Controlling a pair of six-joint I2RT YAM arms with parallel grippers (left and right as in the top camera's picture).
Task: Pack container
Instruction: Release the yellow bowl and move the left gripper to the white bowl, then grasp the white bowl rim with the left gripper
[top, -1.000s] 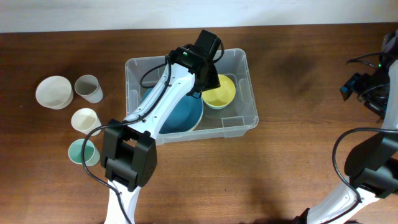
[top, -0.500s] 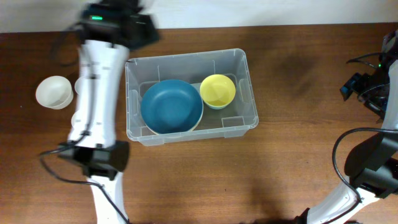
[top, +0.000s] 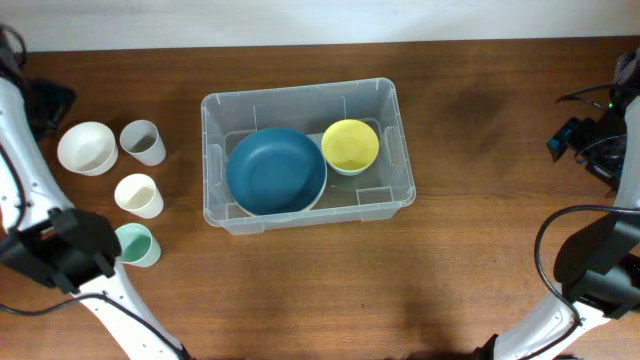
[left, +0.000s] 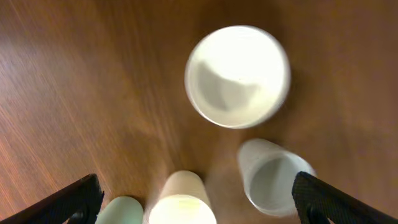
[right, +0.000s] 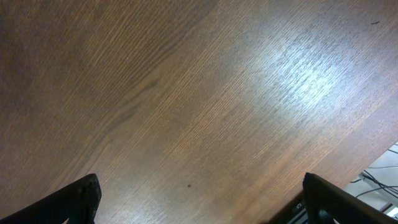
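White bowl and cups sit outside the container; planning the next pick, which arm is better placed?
Left. The left gripper, open, hovers over the white bowl and grey cup; the right gripper faces bare table far from them.

The table (top: 470, 250) is dark reddish-brown wood with a fine streaky grain that takes a pale sheen in the right wrist view. The container (top: 404, 150) on it is cloudy, grey plastic, so the brown is hidden behind its walls. It holds a deep blue bowl (top: 275, 172) and a bright yellow bowl (top: 350, 146), both plain; out on the wood are a plain white bowl (top: 86, 147), a pale grey cup (top: 143, 142), a cream cup (top: 138, 194) and a mint green cup (top: 135, 245), while the left arm (top: 30, 170) and the right arm (top: 545, 325) are glossy white with black joints and black cables.
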